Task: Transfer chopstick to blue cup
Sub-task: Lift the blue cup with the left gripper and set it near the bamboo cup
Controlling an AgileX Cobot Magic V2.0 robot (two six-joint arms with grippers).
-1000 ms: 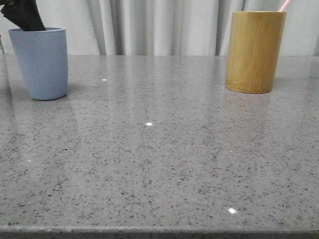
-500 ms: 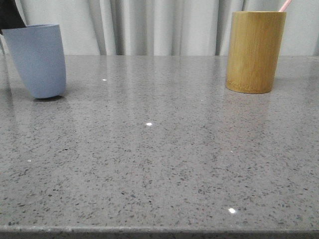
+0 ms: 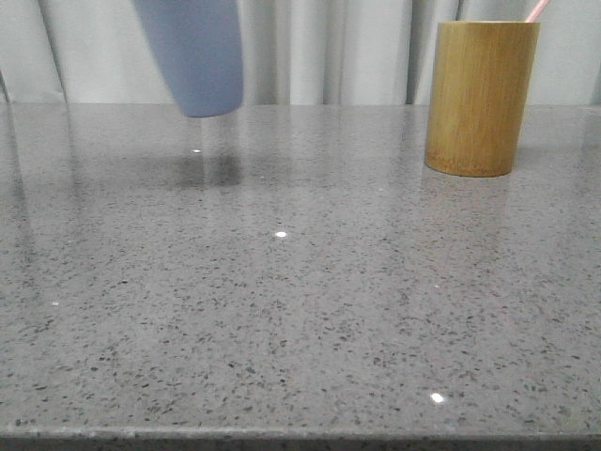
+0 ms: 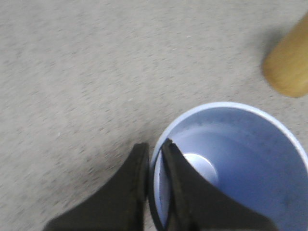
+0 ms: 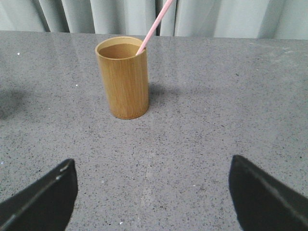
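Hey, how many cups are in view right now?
2. The blue cup is lifted off the table, its rim pinched by the left gripper. The bamboo cup stands at the far right, holding the chopstick.

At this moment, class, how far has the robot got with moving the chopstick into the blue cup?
Done: the left claw has pinched the blue cup by its rim and holds it off the table.
In hand: the cup hangs in the air, apart from the bamboo cup.
Left: the chopstick stands in the bamboo cup, untouched; the right claw is open and empty.
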